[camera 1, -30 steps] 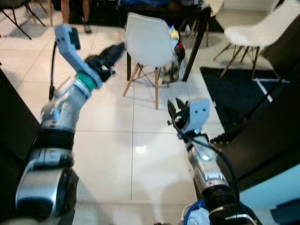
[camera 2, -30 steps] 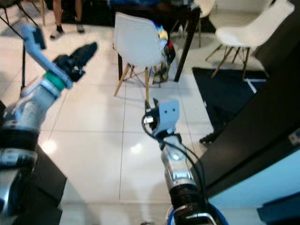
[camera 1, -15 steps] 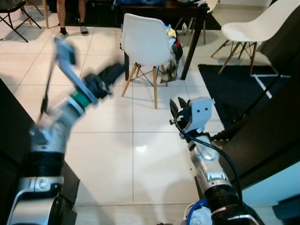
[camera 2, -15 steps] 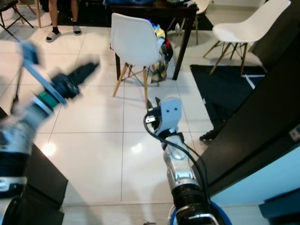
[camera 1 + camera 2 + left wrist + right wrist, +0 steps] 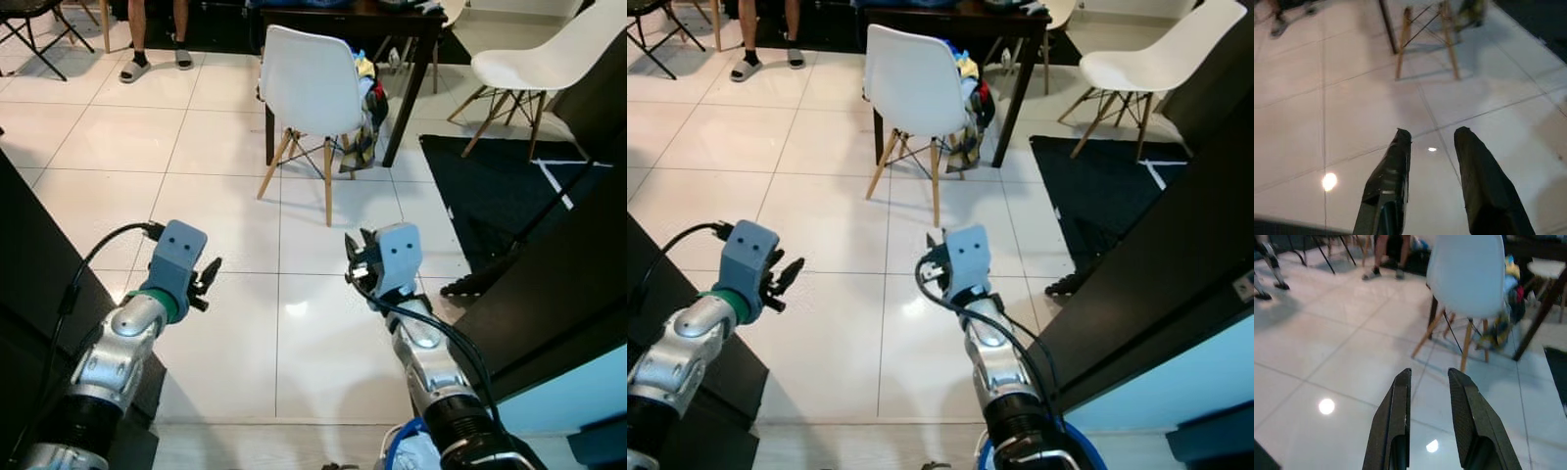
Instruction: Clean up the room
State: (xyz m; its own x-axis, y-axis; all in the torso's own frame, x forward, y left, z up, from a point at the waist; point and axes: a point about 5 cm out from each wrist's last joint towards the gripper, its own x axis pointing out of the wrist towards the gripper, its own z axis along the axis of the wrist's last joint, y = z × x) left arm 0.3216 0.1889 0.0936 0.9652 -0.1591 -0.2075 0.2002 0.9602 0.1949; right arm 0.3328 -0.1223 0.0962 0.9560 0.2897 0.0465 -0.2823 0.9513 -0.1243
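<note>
My left gripper (image 5: 210,278) is held low over the white tiled floor, open, with nothing between its fingers (image 5: 1393,166). My right gripper (image 5: 354,258) hovers over the floor in the middle, also open and empty, with its fingers (image 5: 1396,406) aimed toward a white chair (image 5: 309,83). A heap of colourful cloth (image 5: 366,96) lies behind that chair, beside a dark table leg (image 5: 402,93). Both grippers are well short of the chair.
A dark table (image 5: 343,14) stands behind the chair. A person's feet in sandals (image 5: 157,61) are at the far left. A second white chair (image 5: 549,59) and a black rug (image 5: 490,186) lie to the right. Black furniture flanks me on the right (image 5: 558,284) and left (image 5: 29,255).
My left arm has dropped from a raised, outstretched pose to a low one near my body. The right gripper has barely moved.
</note>
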